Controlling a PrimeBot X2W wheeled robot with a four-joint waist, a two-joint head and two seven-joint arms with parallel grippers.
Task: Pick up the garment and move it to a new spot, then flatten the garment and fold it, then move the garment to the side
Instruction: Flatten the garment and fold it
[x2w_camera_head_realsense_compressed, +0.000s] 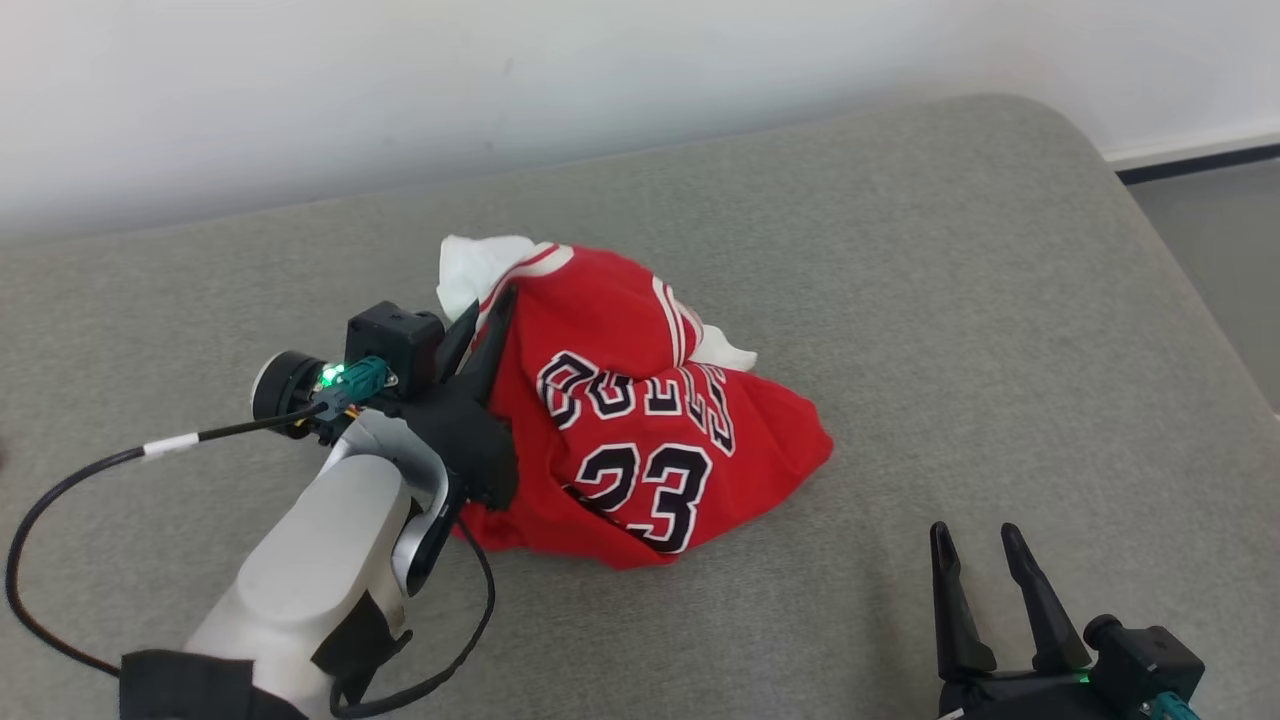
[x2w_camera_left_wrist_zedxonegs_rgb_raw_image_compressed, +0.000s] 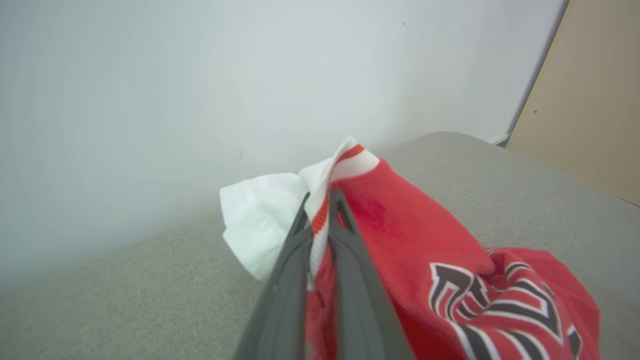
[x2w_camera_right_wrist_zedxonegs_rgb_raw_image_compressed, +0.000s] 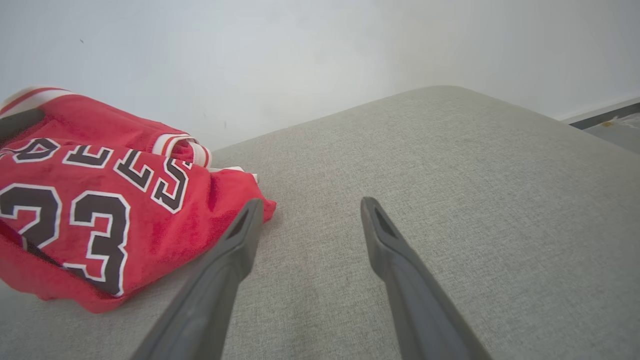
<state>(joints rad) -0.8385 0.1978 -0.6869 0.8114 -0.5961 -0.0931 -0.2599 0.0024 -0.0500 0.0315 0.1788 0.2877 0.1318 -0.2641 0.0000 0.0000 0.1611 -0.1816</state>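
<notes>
Left hand (x2w_camera_left_wrist_zedxonegs_rgb_raw_image_compressed: 320, 200) pinched tight on the striped trim of the crumpled red jersey (x2w_camera_head_realsense_compressed: 640, 420), heaped mid-way across the grey padded surface (x2w_camera_head_realsense_compressed: 900, 250), right hand (x2w_camera_head_realsense_compressed: 975, 535) hovering apart from it, fingers spread.

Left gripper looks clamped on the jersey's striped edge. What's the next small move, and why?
Probably lift the left gripper straight up a little. Its fingers are shut on the white-and-red trim of the jersey, which lies crumpled on the grey cushion, so a short lift would test the grip and start the pick-up. The right gripper rests open, apart from the cloth.
</notes>
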